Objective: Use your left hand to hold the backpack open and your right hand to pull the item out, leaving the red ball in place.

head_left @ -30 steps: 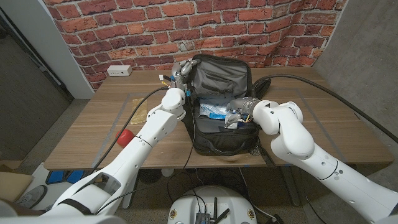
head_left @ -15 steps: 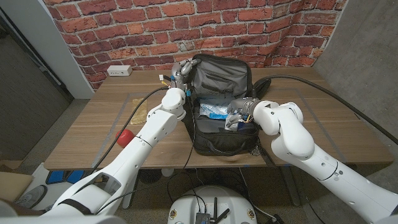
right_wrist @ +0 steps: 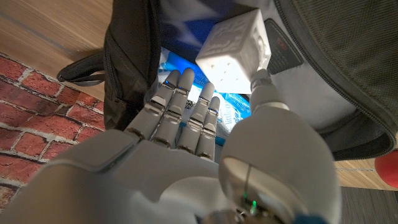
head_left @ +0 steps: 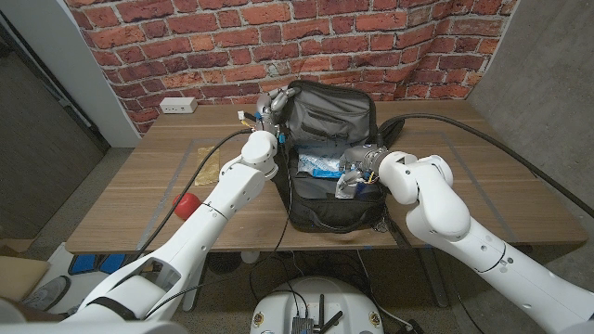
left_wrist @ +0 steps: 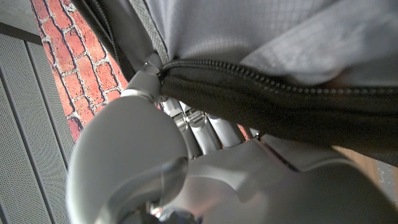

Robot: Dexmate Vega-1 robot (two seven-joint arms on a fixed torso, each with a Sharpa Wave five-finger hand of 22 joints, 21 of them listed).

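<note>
A white cube (right_wrist: 235, 51) sat inside the open backpack (head_left: 329, 199) on the table (head_left: 176, 167), beyond the right hand (right_wrist: 186, 118), whose fingers (right_wrist: 166, 106) lay together, extended, holding nothing. The left hand (head_left: 270, 109) gripped the flap's rim. The cube could slip deeper if nudged.

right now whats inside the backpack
Inside the backpack: a blue-and-white packet and a white cube by the right hand. Anything beneath them is covered.
</note>
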